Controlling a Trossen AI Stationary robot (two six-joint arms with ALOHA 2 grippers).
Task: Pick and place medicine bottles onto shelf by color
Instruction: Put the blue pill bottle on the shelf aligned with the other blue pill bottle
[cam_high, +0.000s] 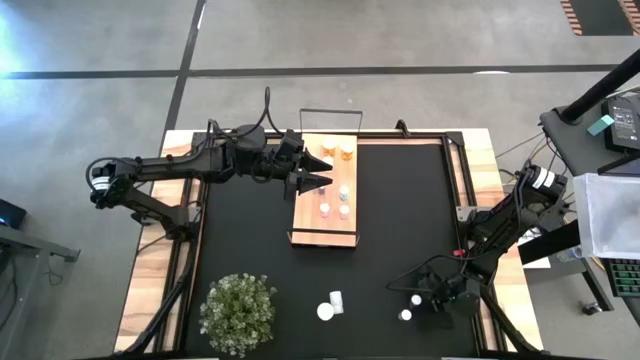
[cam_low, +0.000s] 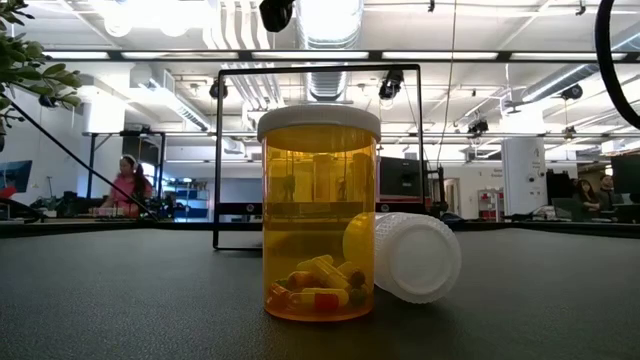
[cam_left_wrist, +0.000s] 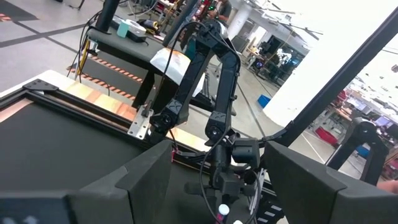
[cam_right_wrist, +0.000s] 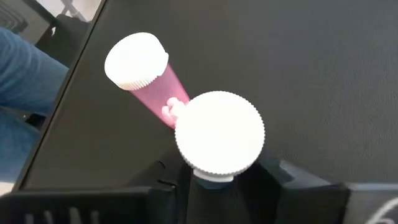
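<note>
Bottles are light, stiff, slick plastic, best pinched across the body under the cap. Nearest, the right gripper (cam_right_wrist: 214, 177) is clamped on a white-capped bottle (cam_right_wrist: 219, 134) beside a pink bottle (cam_right_wrist: 146, 78) on the mat (cam_high: 400, 220). Farther off, several stand on the shelf (cam_high: 325, 225), the left gripper (cam_high: 322, 172) above with jaws apart.

1. The high view looks straight down from well above on the whole black mat (cam_high: 400, 230), both arms and the shelf (cam_high: 325, 190).
2. The low view sits at mat level, facing the room, very close to an amber bottle (cam_low: 320, 215).
3. The left wrist view faces across the mat toward the right arm (cam_left_wrist: 205, 81), which the high view shares.
4. The right wrist view looks down, close on a white-capped bottle (cam_right_wrist: 219, 134), probably one near the mat's near right corner.
</note>
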